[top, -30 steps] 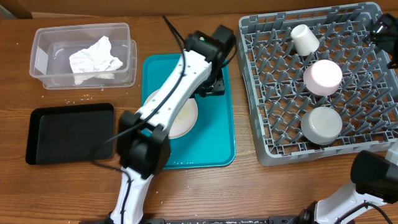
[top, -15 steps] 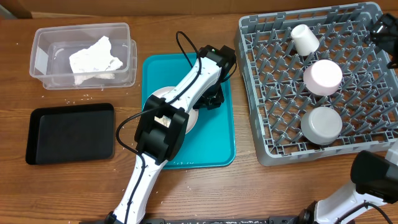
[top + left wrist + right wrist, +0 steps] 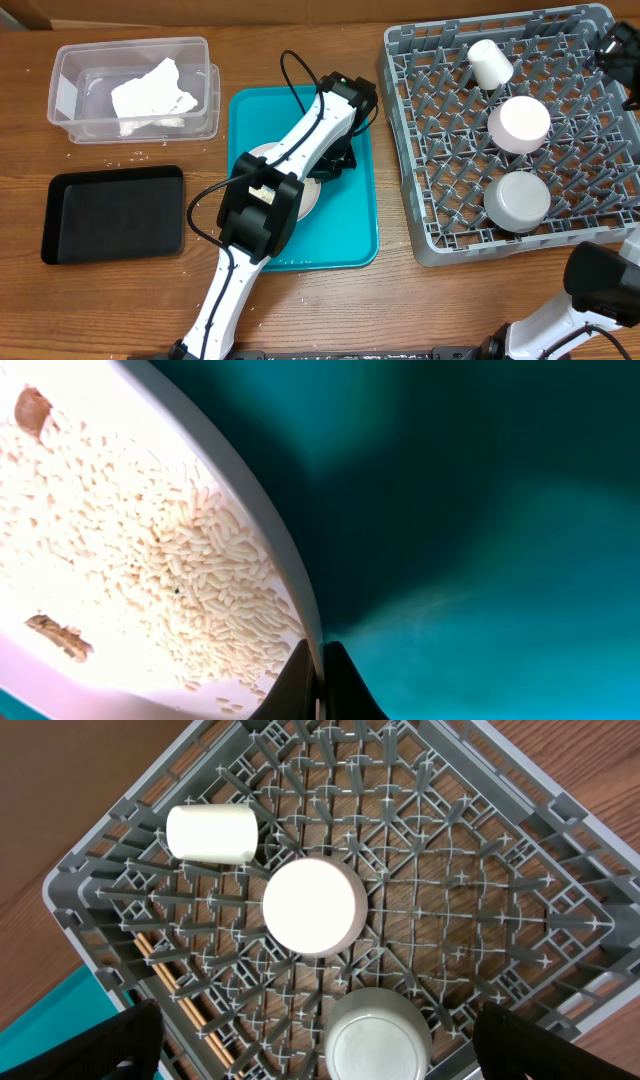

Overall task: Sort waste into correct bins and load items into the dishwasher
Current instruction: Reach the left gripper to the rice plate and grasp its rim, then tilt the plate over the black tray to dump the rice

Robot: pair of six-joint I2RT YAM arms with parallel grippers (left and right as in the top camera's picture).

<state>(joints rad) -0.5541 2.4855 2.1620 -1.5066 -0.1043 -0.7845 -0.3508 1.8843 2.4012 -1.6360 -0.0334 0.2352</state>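
A large white plate (image 3: 308, 196) lies on the teal tray (image 3: 345, 235). My left gripper (image 3: 335, 165) is shut on the plate's right rim. In the left wrist view the dark fingertips (image 3: 300, 680) pinch the rim (image 3: 250, 510), one inside and one outside, beside a heap of rice-like scraps (image 3: 200, 580). The grey dish rack (image 3: 590, 225) holds a white cup (image 3: 490, 62) on its side, a small white dish (image 3: 518, 122) and a grey bowl (image 3: 517, 198). My right gripper (image 3: 325, 1045) hangs open high above the rack, holding nothing.
The clear tub (image 3: 70, 70) at the back left holds a crumpled white napkin (image 3: 150, 92). An empty black tray (image 3: 115, 212) lies in front of it. Small crumbs dot the wood between them. The right arm (image 3: 620, 45) shows at the rack's far right corner.
My left gripper has shut on the plate's rim. Before that, the left arm lowered its gripper to the plate. The right arm has stayed still.
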